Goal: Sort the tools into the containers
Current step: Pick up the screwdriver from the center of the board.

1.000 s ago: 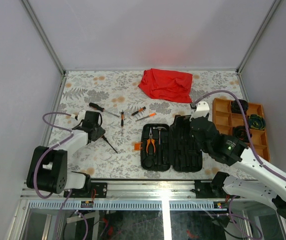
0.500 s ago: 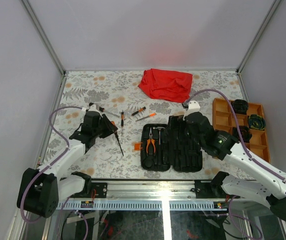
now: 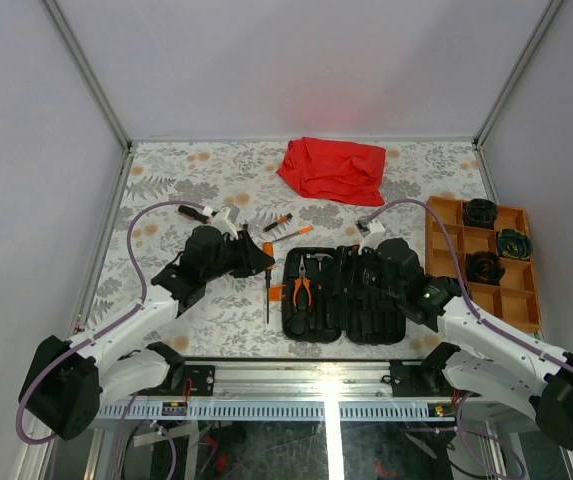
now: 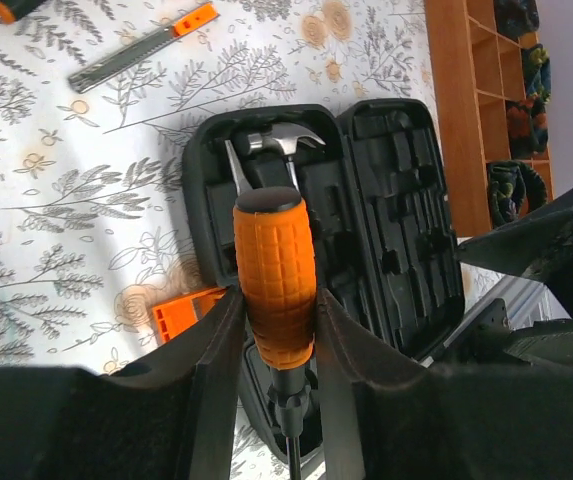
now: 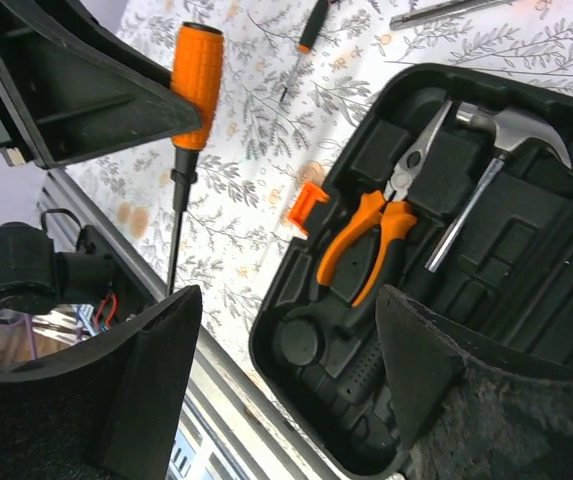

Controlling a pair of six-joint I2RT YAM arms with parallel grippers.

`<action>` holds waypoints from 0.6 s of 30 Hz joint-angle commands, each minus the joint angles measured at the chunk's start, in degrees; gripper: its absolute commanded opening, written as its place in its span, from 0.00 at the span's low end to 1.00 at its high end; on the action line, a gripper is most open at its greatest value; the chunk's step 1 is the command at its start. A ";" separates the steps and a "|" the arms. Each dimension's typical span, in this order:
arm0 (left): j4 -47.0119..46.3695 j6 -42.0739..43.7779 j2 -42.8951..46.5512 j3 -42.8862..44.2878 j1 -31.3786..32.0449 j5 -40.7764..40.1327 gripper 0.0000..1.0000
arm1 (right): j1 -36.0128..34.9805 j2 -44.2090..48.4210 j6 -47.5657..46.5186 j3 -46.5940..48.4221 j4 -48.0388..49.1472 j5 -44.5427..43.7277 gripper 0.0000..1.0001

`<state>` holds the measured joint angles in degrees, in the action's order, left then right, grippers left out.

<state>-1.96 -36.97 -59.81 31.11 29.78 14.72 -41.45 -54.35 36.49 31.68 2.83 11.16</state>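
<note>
The left gripper [image 4: 275, 320] is clamped, jaws narrowly parted, on a screwdriver [image 4: 274, 255]. The tool has a knurled orange handle, a black collar and a thin dark shaft pointing to six o'clock. It sits at nine o'clock of the open black case [image 3: 356, 318]. Orange-handled pliers [image 3: 302, 290] and a steel-headed hammer [image 3: 318, 264] lie inside. The right gripper [image 5: 288, 298] hangs above the case, jaws wide and empty. The orange tray [image 3: 444, 240] sits at two o'clock of the case.

Screwdriver [image 4: 274, 280] tip cropped, tray [image 3: 444, 240] contents unclear
</note>
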 commanded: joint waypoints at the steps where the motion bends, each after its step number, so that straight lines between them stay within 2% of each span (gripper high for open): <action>1: -5.63 0.82 -1.31 3.58 1.44 0.34 0.08 | 0.33 1.24 4.19 -1.35 10.37 1.89 0.75; 11: -8.82 -1.05 -2.49 6.14 4.82 1.24 0.06 | 0.32 -2.25 10.10 -6.25 26.93 9.65 0.63; 18: -11.92 -3.52 -4.01 6.64 8.59 -1.44 0.04 | 0.32 -5.67 11.15 -5.82 30.58 12.82 0.56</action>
<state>-7.09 -38.35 -63.48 35.88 36.95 14.90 -41.34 -58.74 46.39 25.19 26.70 20.51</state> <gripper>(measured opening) 0.292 0.573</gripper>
